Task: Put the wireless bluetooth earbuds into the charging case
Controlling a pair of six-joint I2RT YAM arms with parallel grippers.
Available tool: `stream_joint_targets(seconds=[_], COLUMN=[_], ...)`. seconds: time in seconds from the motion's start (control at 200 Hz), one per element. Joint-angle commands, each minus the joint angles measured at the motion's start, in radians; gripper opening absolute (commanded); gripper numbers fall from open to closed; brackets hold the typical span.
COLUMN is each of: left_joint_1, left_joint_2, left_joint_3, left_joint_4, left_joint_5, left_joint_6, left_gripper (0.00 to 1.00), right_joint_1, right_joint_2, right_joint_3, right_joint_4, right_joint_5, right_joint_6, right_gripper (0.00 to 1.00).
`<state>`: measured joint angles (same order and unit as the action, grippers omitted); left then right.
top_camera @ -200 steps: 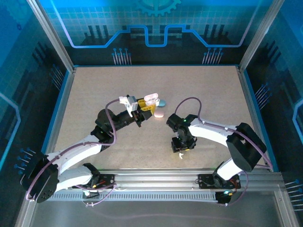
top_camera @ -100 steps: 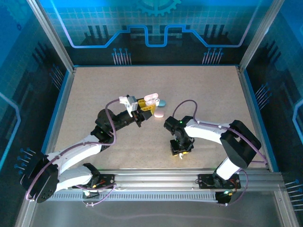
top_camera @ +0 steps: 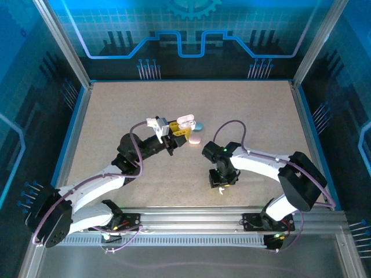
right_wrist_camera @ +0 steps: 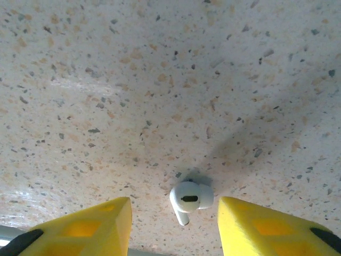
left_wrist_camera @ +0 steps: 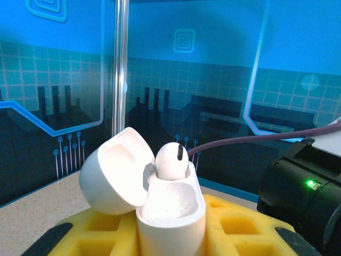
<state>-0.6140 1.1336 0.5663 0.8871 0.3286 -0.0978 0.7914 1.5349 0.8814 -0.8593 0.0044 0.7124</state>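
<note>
Near your left gripper [top_camera: 177, 130] two closed cases with a pebble shape lie on the table [top_camera: 116, 116]. A light blue case [top_camera: 199, 126] is just beside the fingers, and a pink case [top_camera: 195, 139] is a little closer to the arm bases. In the left wrist view the dark body of the right arm [left_wrist_camera: 303, 194] stands at the right side, with a small green light on it. A purple cable [left_wrist_camera: 256, 140] runs from it across the blue wall panels [left_wrist_camera: 64, 80], which are printed with a grid and circuit-like lines.

The yellow foam pads [left_wrist_camera: 234, 229] of your left gripper are closed on the white charging case [left_wrist_camera: 170, 210]. It stands upright between them, and its lid [left_wrist_camera: 114, 170] is hinged open to one side. The case is smooth, rounded plastic with some dark specks on its inner face. One white earbud [left_wrist_camera: 171, 160] sits in it, and its round head with a dark oval slot rises out of the top.

Your right gripper [right_wrist_camera: 173, 216] points down at the table with its fingers spread apart, holding nothing. The second earbud [right_wrist_camera: 190, 198], also white and glossy with a short stem, lies on the table between the two yellow pads and touches neither. The table top is pale, speckled like stone, and has a slight shine.
</note>
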Motion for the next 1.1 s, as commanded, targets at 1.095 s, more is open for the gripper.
stream_joint_targets(seconds=[1.095], left_joint_1=[-0.007], left_joint_2=[0.009], left_joint_3=[0.004], left_joint_4=[0.033], left_joint_5=[0.000], left_joint_6=[-0.002], left_gripper=[0.26], right_joint_1=[-0.015], right_joint_2=[0.017], right_joint_3=[-0.074], right_joint_4=[0.060], right_joint_5=[0.006], right_joint_6=[0.094], right_gripper=[0.41])
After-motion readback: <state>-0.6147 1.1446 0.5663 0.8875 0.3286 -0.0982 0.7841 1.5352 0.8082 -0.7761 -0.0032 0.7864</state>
